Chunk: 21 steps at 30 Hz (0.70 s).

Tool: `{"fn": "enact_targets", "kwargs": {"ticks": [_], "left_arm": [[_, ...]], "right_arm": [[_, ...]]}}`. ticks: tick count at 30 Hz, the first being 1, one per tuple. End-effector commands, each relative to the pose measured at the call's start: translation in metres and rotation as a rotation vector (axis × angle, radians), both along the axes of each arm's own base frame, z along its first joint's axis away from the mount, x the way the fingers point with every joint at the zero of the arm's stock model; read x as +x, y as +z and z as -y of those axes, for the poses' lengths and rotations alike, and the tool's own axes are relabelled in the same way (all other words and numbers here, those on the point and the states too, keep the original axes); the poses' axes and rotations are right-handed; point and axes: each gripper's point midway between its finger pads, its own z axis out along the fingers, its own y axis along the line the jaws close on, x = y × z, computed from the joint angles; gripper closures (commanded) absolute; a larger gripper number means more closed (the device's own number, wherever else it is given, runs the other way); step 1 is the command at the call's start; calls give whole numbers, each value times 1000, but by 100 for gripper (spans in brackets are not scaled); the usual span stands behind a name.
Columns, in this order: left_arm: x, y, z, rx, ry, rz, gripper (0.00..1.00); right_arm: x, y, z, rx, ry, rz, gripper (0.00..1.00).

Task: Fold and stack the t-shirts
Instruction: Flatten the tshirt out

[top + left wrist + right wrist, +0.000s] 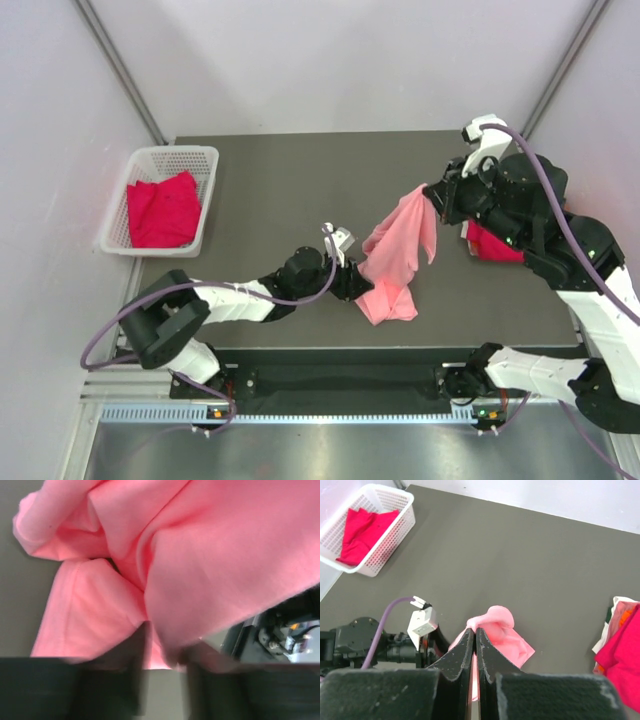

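Observation:
The salmon-pink t-shirt [395, 255] hangs bunched from my right gripper [428, 192], which is shut on its top edge above the table; the pinch shows in the right wrist view [476, 630] with the cloth [507, 640] draping below. The shirt's lower part rests on the dark table. My left gripper [352, 280] is low at the shirt's left lower side. In the left wrist view its blurred fingers [136, 650] stand apart, with the pink cloth [210, 565] hanging just at their tips. A crimson t-shirt [160, 210] lies in the basket. More shirts, crimson, orange and white [490, 245], lie under the right arm.
The white mesh basket [205, 190] stands at the table's left edge and also shows in the right wrist view [395, 530]. The shirt pile sits at the right edge [620, 645]. The dark table [280, 190] has walls behind and to both sides.

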Motion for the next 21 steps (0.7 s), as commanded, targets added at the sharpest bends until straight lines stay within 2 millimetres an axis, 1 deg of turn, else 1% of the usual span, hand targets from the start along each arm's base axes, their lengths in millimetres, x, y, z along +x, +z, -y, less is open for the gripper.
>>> {"fn": "enact_targets", "kwargs": {"ticks": [1,2,3,4,5,6,7,8,10,11,12,13,14,15,16,17,18,19,20,21], "left_arm": [[14,25,15,-67,34,66,74],[16,28,12,-66,55,77,92],[25,19,1,-13,126,68,100],[33,23,-5,10,180,70,100],[39,37,-14,16,224,93,100],[39,25,-30,112,269,63,100],[52,43,-40,125,348,104,100],[53,65,-51,132,370,150,100],[59,92,-76,214,453,189,100],[59,117,-89,220,483,232,100],[59,132,-98,233,503,251,100],[55,153,-109,264,515,260,100],[53,177,-123,259,546,292,100],[49,211,-130,218,560,319,100],[44,224,-136,210,559,326,100],[33,233,-148,221,547,320,100],[26,245,-152,202,536,323,100],[18,269,-157,154,527,337,100],[6,276,-164,141,500,328,100],[0,284,-167,121,487,327,100]], "right_arm": [[3,39,18,86,-93,97,100],[3,40,23,91,-113,103,100],[5,41,30,90,-156,110,100],[5,41,34,94,-173,116,100],[8,32,34,81,-187,104,100],[10,28,35,79,-196,105,100],[12,26,33,82,-201,110,100],[16,13,31,60,-204,91,100],[21,4,27,51,-207,81,100],[26,1,23,51,-206,79,100],[26,0,19,54,-193,76,100],[26,2,17,62,-182,80,100],[25,11,16,84,-172,95,100],[21,16,13,101,-149,104,100],[18,23,15,120,-143,118,100],[10,36,19,153,-134,144,100],[4,43,23,177,-129,157,100],[-9,54,28,214,-104,183,100],[-16,58,31,241,-90,188,100],[-22,59,33,258,-79,189,100]]}}
